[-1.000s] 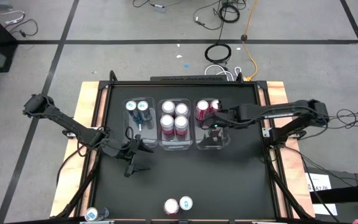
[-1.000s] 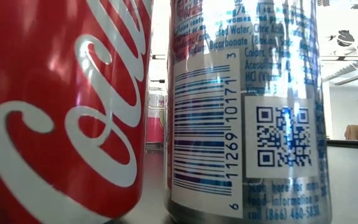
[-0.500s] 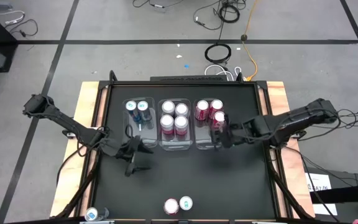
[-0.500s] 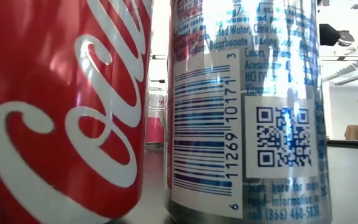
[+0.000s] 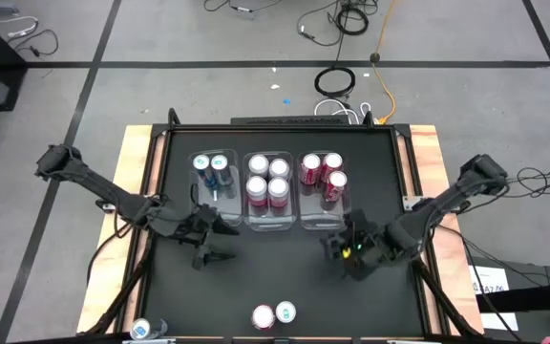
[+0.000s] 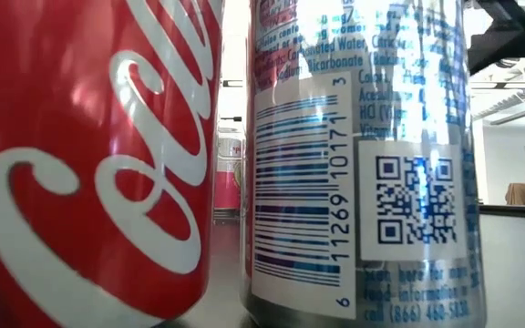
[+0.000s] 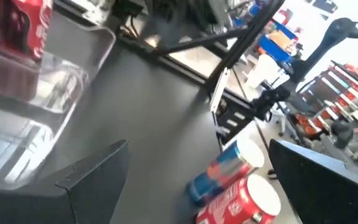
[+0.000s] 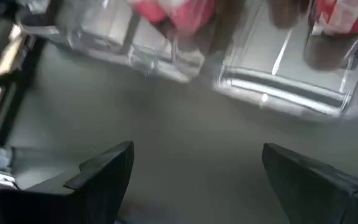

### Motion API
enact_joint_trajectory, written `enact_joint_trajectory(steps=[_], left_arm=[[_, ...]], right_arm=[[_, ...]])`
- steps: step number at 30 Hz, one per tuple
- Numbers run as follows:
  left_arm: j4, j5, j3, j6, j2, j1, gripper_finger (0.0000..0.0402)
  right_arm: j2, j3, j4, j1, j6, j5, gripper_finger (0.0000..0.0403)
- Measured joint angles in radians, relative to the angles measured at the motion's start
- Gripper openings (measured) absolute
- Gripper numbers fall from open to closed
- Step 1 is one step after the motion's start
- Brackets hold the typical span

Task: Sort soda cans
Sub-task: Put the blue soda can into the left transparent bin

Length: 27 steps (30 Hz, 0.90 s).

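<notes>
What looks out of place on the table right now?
Two cans still stand unsorted at the table's near edge, apart from the bins. One blue-topped can sits off the mat at the near left corner. Nothing looks tipped or spilled. Both the left gripper and the right gripper are empty, jaws open.

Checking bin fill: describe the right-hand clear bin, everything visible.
The right-hand clear bin is a transparent plastic rectangle, upright on the black tabletop, rightmost of three in a row, close beside the middle bin. Three red cans with silver tops stand clustered in its far end; the near end is bare. No gripper touches it.
</notes>
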Motion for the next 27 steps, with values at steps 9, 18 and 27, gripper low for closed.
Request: enact_joint_trajectory(steps=[9,18,27], left_arm=[[-0.596,-0.206,0.300,-0.032,0.000,-0.002,0.0390],[-1.040,-0.227,0.552,-0.336,0.000,-0.078,0.0390],[-1.214,-0.193,0.559,-0.742,0.105,-0.266,0.0390]], right_arm=[[0.131,0.000,0.111,0.101,0.009,-0.107,0.0348],[0.191,0.000,0.136,0.167,0.005,-0.132,0.0348],[0.267,0.000,0.108,0.185,-0.011,-0.139,0.0348]])
